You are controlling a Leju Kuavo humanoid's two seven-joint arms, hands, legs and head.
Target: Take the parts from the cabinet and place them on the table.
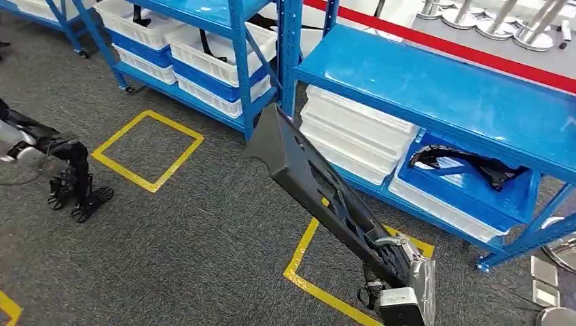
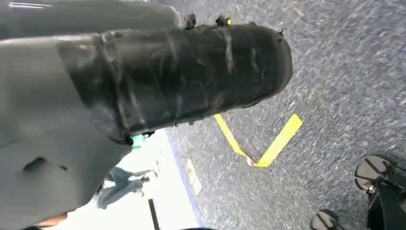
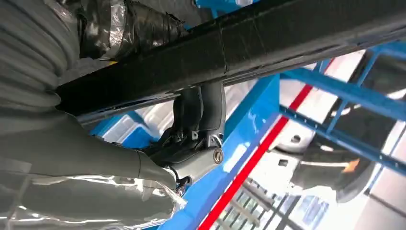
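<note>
— Where is the right hand (image 1: 397, 261)?
— Low in the head view, at the end of the silver right arm (image 1: 407, 299), its fingers (image 3: 201, 110) clamped round a long dark grey plastic panel (image 1: 319, 183).
— The left hand (image 1: 75, 187)?
— Hanging low, dark fingers down, holding nothing.

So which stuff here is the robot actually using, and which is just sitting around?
Using:
long black part, held by the right hand

Sitting around:
blue cabinet
black part in the blue bin
yellow floor squares
white bins
left hand, holding nothing
</note>
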